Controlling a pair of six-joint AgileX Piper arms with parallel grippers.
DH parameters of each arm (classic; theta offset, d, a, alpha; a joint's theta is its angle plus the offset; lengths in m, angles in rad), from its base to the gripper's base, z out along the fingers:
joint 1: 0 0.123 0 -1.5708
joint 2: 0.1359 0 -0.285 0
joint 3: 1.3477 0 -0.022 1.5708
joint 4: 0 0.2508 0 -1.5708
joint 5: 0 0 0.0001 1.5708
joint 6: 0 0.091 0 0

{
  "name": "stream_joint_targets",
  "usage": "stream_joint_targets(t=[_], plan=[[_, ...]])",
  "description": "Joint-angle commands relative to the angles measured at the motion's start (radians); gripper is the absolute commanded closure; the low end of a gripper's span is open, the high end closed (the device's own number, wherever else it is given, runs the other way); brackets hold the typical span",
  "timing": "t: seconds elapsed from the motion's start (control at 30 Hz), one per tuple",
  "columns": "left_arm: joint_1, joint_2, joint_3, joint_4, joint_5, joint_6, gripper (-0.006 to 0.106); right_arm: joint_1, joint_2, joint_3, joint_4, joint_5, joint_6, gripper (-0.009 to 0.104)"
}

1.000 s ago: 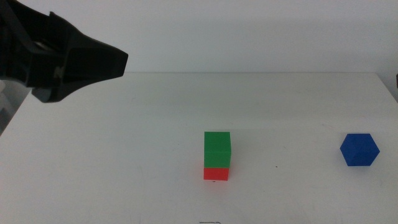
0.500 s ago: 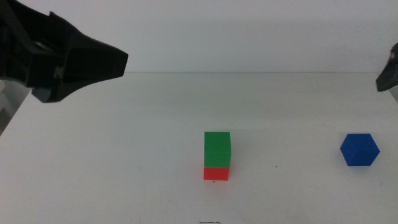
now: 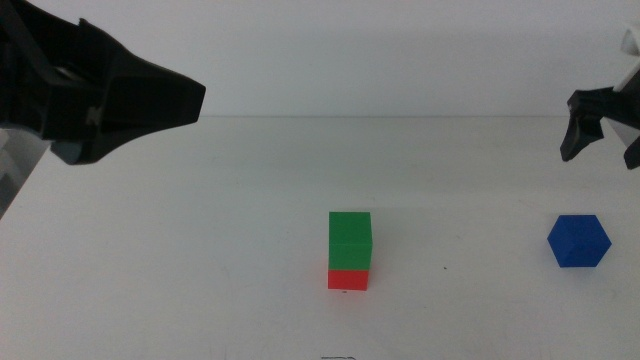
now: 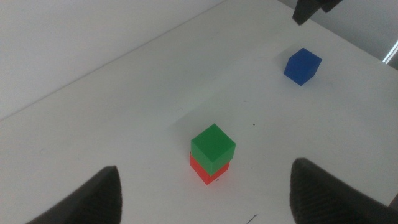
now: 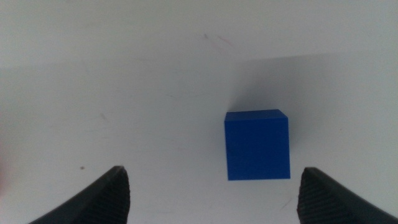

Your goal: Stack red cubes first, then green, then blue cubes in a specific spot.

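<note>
The green cube [image 3: 349,240] sits on top of the red cube [image 3: 347,279] at the table's middle front; both show in the left wrist view, green [image 4: 212,146] on red [image 4: 201,170]. The blue cube [image 3: 578,241] lies alone at the right, also in the left wrist view [image 4: 303,66] and the right wrist view [image 5: 257,144]. My right gripper [image 3: 603,138] is open, high above the blue cube, which lies on the table below its jaws [image 5: 208,202]. My left gripper [image 3: 130,100] is open and empty, raised at the far left [image 4: 202,205].
The white table [image 3: 200,250] ends at a back edge against a pale wall. A few tiny dark specks mark the tabletop near the stack.
My right gripper has come into the middle view from the right edge and now hangs above the blue cube. The left arm and the cubes have not moved.
</note>
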Motion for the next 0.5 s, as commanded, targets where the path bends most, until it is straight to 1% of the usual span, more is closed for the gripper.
stream_joint_targets(t=[0.0,0.17,0.27,0.47], plan=[[-0.004,-0.008,-0.024,-0.024,-0.065,0.0,0.009,-0.009,-0.023,-0.037,-0.02,0.019,-0.001,0.017],[-0.004,-0.008,-0.024,-0.024,-0.065,0.0,0.009,-0.009,0.033,-0.036,-0.018,0.001,-0.05,0.017],[-0.004,-0.008,-0.024,-0.024,-0.065,0.0,0.009,-0.009,0.051,-0.035,-0.02,0.007,-0.049,0.017],[-0.004,-0.008,-0.024,-0.025,-0.064,0.0,0.009,-0.008,0.09,-0.031,-0.067,0.051,-0.033,0.017]])
